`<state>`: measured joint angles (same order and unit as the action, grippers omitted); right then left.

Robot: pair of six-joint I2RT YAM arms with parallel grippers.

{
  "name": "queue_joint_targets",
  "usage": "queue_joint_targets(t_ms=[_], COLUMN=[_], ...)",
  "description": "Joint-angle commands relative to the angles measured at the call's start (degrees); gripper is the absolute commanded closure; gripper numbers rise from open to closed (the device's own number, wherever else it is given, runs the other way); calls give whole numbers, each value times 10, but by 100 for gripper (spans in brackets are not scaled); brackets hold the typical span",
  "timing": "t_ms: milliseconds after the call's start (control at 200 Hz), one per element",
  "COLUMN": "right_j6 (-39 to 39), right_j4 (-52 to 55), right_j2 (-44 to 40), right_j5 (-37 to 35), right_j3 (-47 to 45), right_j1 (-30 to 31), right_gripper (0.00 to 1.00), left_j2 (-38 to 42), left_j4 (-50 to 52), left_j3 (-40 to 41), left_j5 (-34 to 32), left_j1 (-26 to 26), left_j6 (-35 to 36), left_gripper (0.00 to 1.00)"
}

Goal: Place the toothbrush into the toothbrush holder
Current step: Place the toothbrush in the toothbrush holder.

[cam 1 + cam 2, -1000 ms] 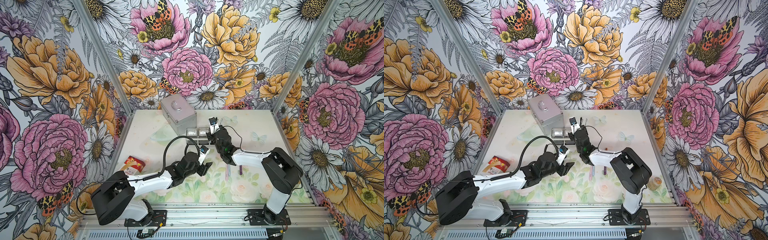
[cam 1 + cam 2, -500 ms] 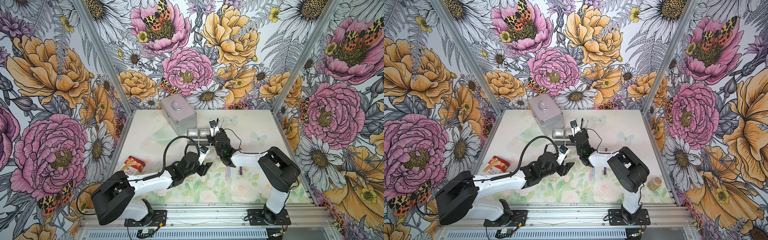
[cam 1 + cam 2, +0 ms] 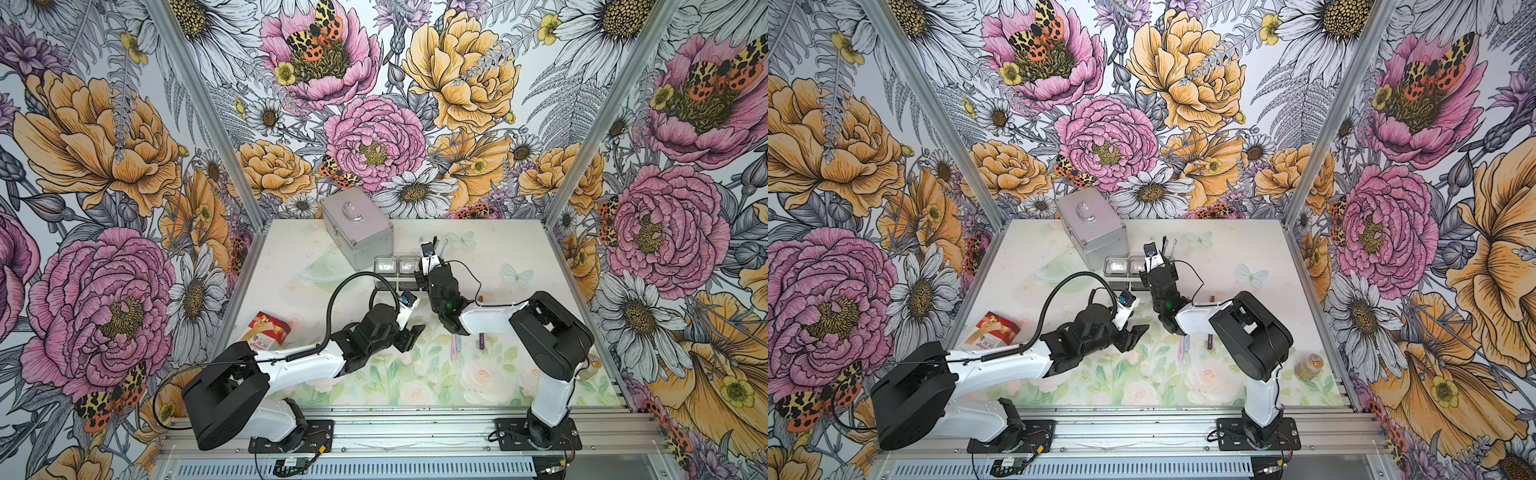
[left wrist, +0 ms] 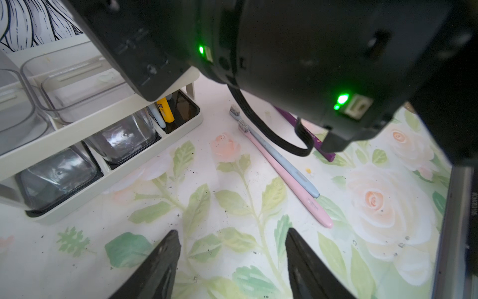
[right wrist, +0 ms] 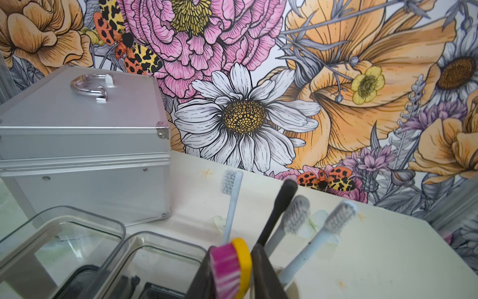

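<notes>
Right wrist view shows the yellow toothbrush (image 5: 243,259), pink-bristled, upright between the right gripper (image 5: 231,269) fingers; I cannot tell whether they clamp it or stand just clear. In the left wrist view its handle sits in the end compartment of the toothbrush holder (image 4: 144,156), among other toothbrushes (image 5: 279,207). The left gripper (image 4: 231,235) hangs with jaws apart and empty over the floral mat (image 4: 232,194), near a pink toothbrush (image 4: 289,181) and a blue toothbrush (image 4: 284,163) lying side by side.

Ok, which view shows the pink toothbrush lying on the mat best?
The left wrist view: the pink toothbrush lies in full, bristles to handle end, beside a blue toothbrush. In both top views only a short bit of its handle shows below the right arm. The right wrist view misses it.
</notes>
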<state>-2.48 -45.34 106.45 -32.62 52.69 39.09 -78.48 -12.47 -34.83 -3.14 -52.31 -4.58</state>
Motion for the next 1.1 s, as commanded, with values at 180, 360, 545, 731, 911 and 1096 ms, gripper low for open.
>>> queue_joint_targets(t_ms=[180, 360, 545, 731, 911, 1096], right_j6=[12, -2, -7, -7, -17, -7], right_j4=[-10, -9, -9, -7, -2, 23], right_j2=[-19, -39, -59, -100, -144, -213], right_j5=[-21, -21, -29, -57, -73, -107], right_j3=[-10, -19, -28, -42, -51, -75], right_j1=[2, 2, 2, 2, 1, -5], right_gripper=[51, 45, 37, 33, 31, 31], left_j2=[9, 10, 3, 4, 3, -20], left_j4=[-5, -6, -8, -8, -2, 71], left_j3=[-2, -3, -6, -13, -23, -91], left_j5=[15, 16, 16, 34, 28, -9], left_j1=[5, 5, 3, 0, -11, -36], left_j6=[-13, -14, -16, -24, -21, -36], left_gripper=[33, 33, 33, 33, 32, 32])
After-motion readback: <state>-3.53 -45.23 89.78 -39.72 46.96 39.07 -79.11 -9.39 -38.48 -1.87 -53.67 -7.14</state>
